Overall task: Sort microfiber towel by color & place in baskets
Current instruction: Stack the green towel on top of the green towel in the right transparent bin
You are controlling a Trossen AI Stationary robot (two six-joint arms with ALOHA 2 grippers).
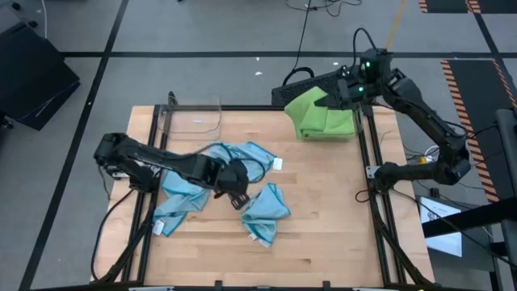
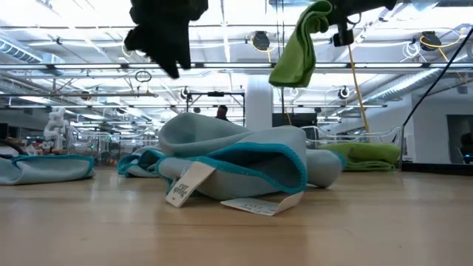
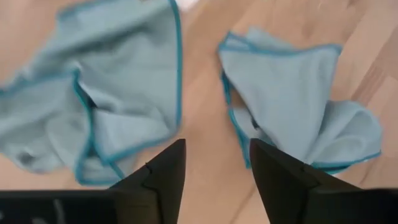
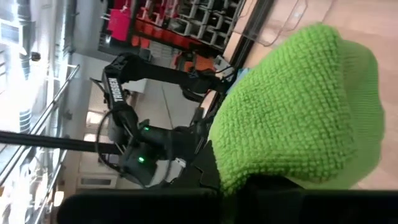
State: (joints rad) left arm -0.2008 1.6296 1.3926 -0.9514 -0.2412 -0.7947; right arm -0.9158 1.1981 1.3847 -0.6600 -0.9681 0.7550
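Light-blue towels with teal edges lie crumpled mid-table (image 1: 234, 158) (image 1: 266, 212) (image 3: 112, 93) (image 2: 236, 159). My left gripper (image 1: 236, 194) (image 3: 214, 168) hovers above them, open, with nothing between its fingers; the low view shows it high at the top (image 2: 166, 37). My right gripper (image 1: 333, 99) (image 2: 347, 11) is raised over the far right corner, shut on a green towel (image 2: 295, 52) (image 4: 298, 106). More green cloth (image 1: 327, 123) (image 2: 366, 154) lies beneath it. A clear basket (image 1: 194, 120) stands at the far left. My right gripper holds the green towel by its upper end (image 2: 318, 11), coming at it roughly level. The towel covers the fingers in the wrist view, so the kind of hold is hidden. The towel (image 2: 292, 66) hangs bunched and slack below the gripper, clear of the table.
A white tag (image 2: 181, 185) and a paper label (image 2: 255, 207) stick out of the nearest blue towel. Black rails (image 1: 371, 202) run along the table's left and right sides. Bare wood (image 1: 323, 242) lies at the near right.
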